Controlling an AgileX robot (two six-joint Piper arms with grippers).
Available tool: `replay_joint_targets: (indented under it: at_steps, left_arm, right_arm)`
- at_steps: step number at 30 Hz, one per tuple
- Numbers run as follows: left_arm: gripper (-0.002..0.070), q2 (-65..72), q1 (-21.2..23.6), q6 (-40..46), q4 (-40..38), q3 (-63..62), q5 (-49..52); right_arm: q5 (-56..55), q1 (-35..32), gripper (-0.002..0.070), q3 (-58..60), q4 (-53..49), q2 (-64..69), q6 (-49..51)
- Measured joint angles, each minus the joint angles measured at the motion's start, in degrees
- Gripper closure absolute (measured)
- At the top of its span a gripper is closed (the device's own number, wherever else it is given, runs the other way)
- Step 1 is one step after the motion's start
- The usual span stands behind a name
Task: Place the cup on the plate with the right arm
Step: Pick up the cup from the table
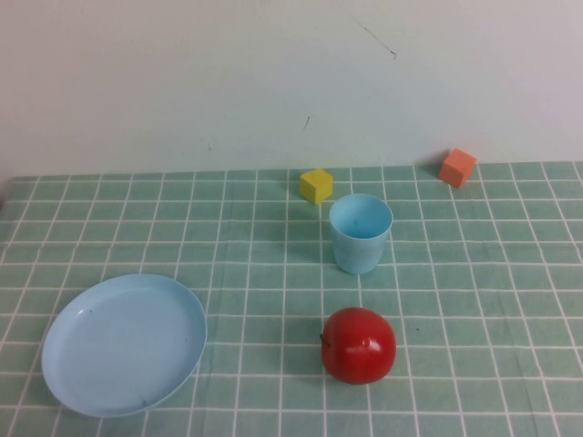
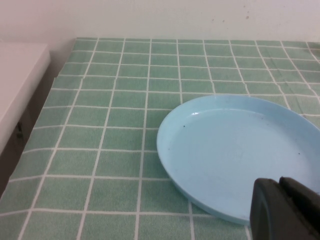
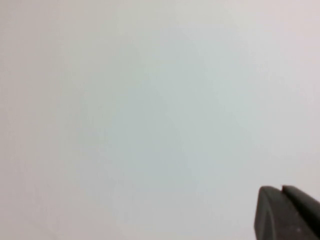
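Blue plate (image 1: 123, 344) lies front-left, left gripper (image 2: 285, 210) beside its rim, fingers pressed together. Cup (image 1: 361, 233) stands upright mid-table between yellow cube (image 1: 316, 185) and apple (image 1: 359, 345). Right gripper (image 3: 289, 212), closed and facing blank wall, should open, descend from above, avoiding the apple
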Motion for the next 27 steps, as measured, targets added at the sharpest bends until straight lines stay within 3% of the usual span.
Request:
replay_joint_targets:
  at_steps: [5,9,12,17,20,23,27]
  left_arm:
    - [0.0678,0.0,0.0,0.0,0.0,0.0,0.0]
    - [0.0678,0.0,0.0,0.0,0.0,0.0,0.0]
    - [0.0678,0.0,0.0,0.0,0.0,0.0,0.0]
    - [0.0678,0.0,0.0,0.0,0.0,0.0,0.0]
    - [0.0678,0.0,0.0,0.0,0.0,0.0,0.0]
    - [0.0678,0.0,0.0,0.0,0.0,0.0,0.0]
    - [0.0678,0.0,0.0,0.0,0.0,0.0,0.0]
  right_arm:
    - [16.9,0.1,0.0679,-5.2,1.9,11.7,-11.4]
    - [20.4,2.2,0.0679,-6.9,8.4,22.6,-19.4]
    - [21.0,4.0,0.0679,-8.7,20.4,30.9,-28.7]
    - [26.1,5.5,0.0679,-14.2,44.8,47.3,-53.6]
    - [31.6,5.7,0.0679,-20.2,52.9,58.2,-64.5]
    - [38.4,5.6,0.0679,-29.8,53.7,69.1,-67.1]
    - [46.3,6.9,0.0679,-42.8,47.7,82.7,-63.0]
